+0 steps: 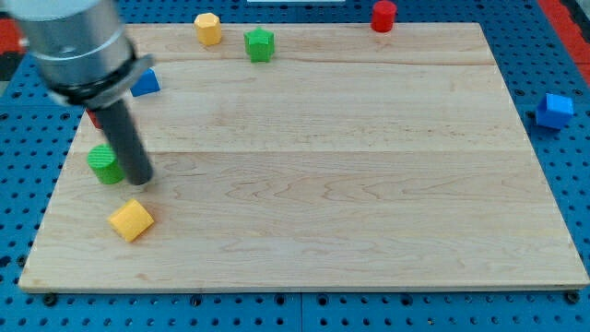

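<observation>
— Where is my tip?

— My tip [140,182] is down on the table [323,184], near its left edge, about halfway between the top and bottom edges. The dark rod rises from it, leaning slightly toward the view's upper left, into a grey cylindrical housing that fills the view's top-left corner. There are no jaws on this arm, only the rod, so nothing is open or clamped.

— What is it touching?

— The green cylinder [105,164] sits just beside the rod's lower end, on its left side; they look to be touching, though I cannot tell for sure. Below the tip, toward the bottom-left corner, lies a yellow cube [131,219], turned diagonally and clearly apart from the tip.

— And the surface?

— A pale wooden board of joined planks, resting on a blue perforated base [562,184].

— What else is around?

— A blue block [146,84] near the left edge, partly hidden by the housing, with a sliver of a red block [93,118] showing behind the rod. Along the top edge, a yellow block [208,29] and a green block [260,44] stand close together. A red cylinder [383,15] sits at the top edge toward the right corner. Off the board, past its right edge, a blue cube [554,110] rests on the perforated base.
</observation>
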You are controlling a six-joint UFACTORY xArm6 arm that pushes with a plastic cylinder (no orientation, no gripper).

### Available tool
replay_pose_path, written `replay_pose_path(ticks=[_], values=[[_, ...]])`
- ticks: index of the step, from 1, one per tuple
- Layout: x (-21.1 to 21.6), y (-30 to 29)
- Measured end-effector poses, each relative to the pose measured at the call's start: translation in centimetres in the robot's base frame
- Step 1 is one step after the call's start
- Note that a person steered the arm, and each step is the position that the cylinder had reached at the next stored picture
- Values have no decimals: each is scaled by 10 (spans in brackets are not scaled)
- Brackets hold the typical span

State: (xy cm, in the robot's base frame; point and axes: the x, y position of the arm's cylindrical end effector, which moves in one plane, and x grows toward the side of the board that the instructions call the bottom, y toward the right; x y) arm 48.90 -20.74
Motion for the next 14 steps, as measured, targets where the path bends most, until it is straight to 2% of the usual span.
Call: replay_pose_path(ticks=[1, 4, 5, 6, 7, 9, 10, 11, 12, 13, 14], values=[[3, -4], [-133, 307], [-143, 348], [-176, 252], [-173, 258], [33, 391], [83, 419], [-18, 375], [-138, 320], [-192, 272], [-88, 301]])
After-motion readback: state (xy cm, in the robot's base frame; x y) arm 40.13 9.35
